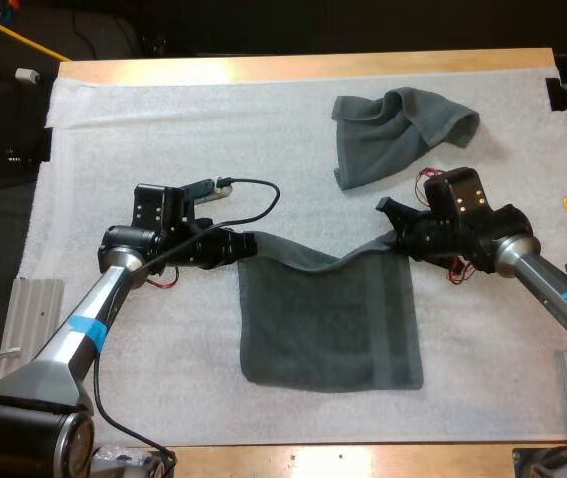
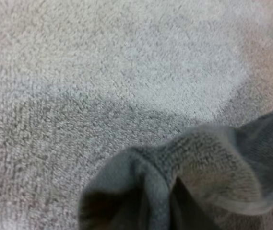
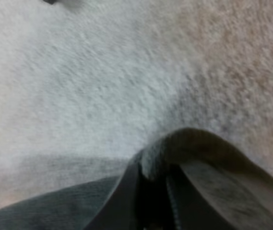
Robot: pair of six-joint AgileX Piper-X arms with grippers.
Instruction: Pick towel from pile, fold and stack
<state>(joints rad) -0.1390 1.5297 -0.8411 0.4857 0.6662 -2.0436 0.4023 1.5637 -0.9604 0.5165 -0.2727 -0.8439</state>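
Observation:
A dark grey-green towel (image 1: 331, 324) lies spread on the white mat (image 1: 163, 129) in the middle, with its far edge lifted and sagging between both grippers. My left gripper (image 1: 241, 245) is shut on the towel's far left corner (image 2: 184, 182). My right gripper (image 1: 400, 239) is shut on the far right corner (image 3: 194, 158). In both wrist views the pinched towel fabric bunches up just over the mat. A second, crumpled towel (image 1: 395, 131) lies at the far right of the mat.
The wooden table edge (image 1: 303, 66) runs along the far side. Metal rails (image 1: 34, 309) stand at the mat's left and right near corners. Bare mat spreads to the left and far middle.

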